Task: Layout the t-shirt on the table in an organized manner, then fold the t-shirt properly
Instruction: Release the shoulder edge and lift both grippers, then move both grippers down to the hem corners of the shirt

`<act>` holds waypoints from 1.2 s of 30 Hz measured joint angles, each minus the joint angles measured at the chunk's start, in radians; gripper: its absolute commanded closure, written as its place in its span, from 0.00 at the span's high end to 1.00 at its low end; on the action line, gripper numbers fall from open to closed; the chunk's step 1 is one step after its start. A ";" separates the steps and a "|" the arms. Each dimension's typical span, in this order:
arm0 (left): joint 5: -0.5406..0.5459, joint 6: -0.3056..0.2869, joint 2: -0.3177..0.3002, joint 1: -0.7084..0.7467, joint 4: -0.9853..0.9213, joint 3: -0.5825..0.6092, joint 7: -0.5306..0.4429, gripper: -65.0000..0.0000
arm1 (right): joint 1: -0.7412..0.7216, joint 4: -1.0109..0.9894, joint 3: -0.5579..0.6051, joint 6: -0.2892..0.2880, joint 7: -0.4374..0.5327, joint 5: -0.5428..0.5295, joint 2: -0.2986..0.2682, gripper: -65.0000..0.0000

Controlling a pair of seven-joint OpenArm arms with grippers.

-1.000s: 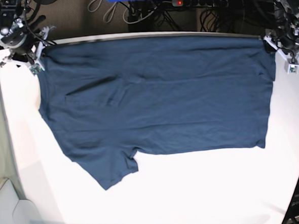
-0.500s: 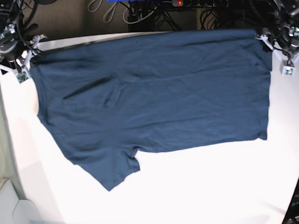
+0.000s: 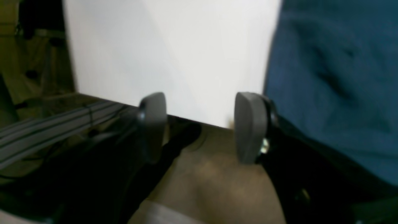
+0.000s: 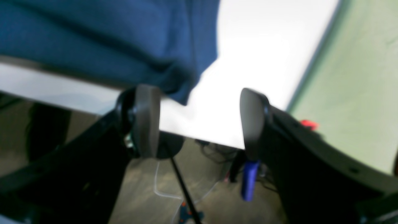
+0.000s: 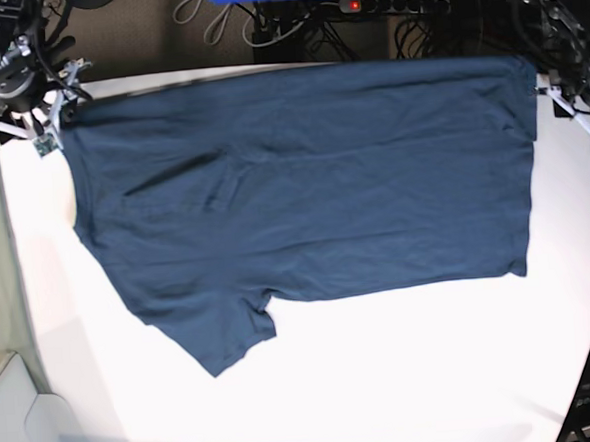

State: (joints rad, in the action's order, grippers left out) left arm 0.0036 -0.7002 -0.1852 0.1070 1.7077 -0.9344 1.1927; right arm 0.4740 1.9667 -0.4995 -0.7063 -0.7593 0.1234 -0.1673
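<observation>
Shirt [image 5: 303,190] partly folded on table [image 5: 405,375]. Left gripper [image 3: 199,127] and right gripper [image 4: 199,121] both spread, empty, at far corners. Best smoothing creases before folding further.

Cloth t-shirt [image 5: 313,180] (matt); smooth table [image 5: 385,376].

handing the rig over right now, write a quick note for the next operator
Left gripper: open, jaws apart with nothing between them, just off the table's far edge beside the shirt's corner.
Right gripper: open, empty, at the opposite far corner of the shirt.
Shirt: lying mostly flat across the far part of the table, one sleeve sticking out toward the near side, a few wrinkles near that end.
Done: laid out, far side folded over, both corners let go.
Left: smooth the wrinkles if needed, then the rest of the folding; only the far side is folded over yet.
</observation>
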 measured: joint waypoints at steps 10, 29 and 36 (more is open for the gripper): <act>-0.042 0.000 0.002 -0.280 -0.083 0.028 -0.013 0.53 | -0.325 -0.105 0.100 -0.001 -0.006 -0.001 -0.030 0.62; -0.185 0.091 -0.042 -0.565 -0.785 0.212 -0.480 0.53 | -0.734 -0.521 0.156 0.004 0.001 0.177 0.034 0.62; -0.198 0.123 -0.086 -0.604 -0.916 0.216 -0.562 0.53 | -0.732 -0.521 0.160 0.003 0.003 0.177 0.032 0.62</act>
State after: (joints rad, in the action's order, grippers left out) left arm -0.1947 -0.5774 -0.2714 -0.4973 0.7921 -0.7185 0.6308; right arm -0.2584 1.4460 -0.3397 -0.7029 -0.7563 0.3000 -0.1356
